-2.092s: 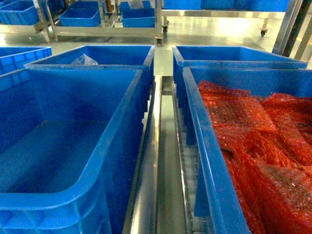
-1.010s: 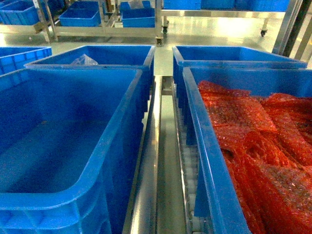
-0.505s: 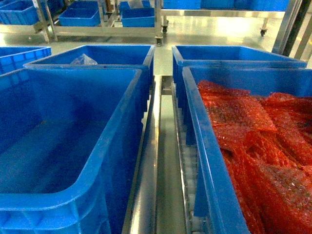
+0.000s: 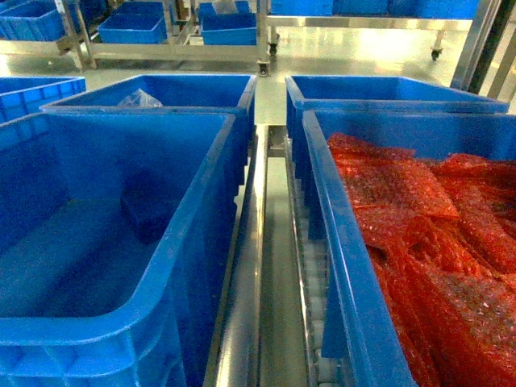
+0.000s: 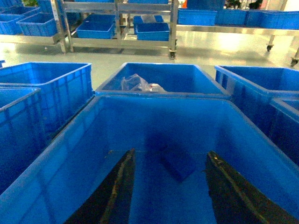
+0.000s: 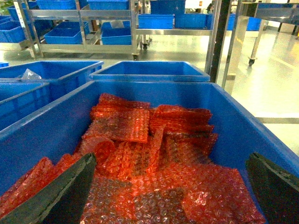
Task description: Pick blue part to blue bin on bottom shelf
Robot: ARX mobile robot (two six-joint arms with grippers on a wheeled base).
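Observation:
The blue part [image 4: 147, 214] is a dark blue block low inside the large blue bin [image 4: 211, 189] on the left. This bin stands on the bottom shelf [image 4: 260, 242], whose steel rails and white rollers [image 4: 311, 278] show between the bins. In the left wrist view the blue part [image 5: 178, 163] sits near the floor of the blue bin [image 5: 159, 96], just ahead of my left gripper [image 5: 169, 152], which is open and holds nothing. My right gripper [image 6: 171, 158] is open above red bubble-wrap bags [image 6: 140, 154]. Neither gripper shows in the head view.
On the right a blue bin [image 4: 322, 218] is full of red bubble-wrap bags. Behind stand two more blue bins, the left one [image 4: 161, 89] holding a clear plastic bag [image 4: 139, 99]. Racks with blue bins [image 4: 133, 28] stand across the floor.
The left bin looked empty in the earlier head frames. Now the blue part shows inside it, low near the middle.

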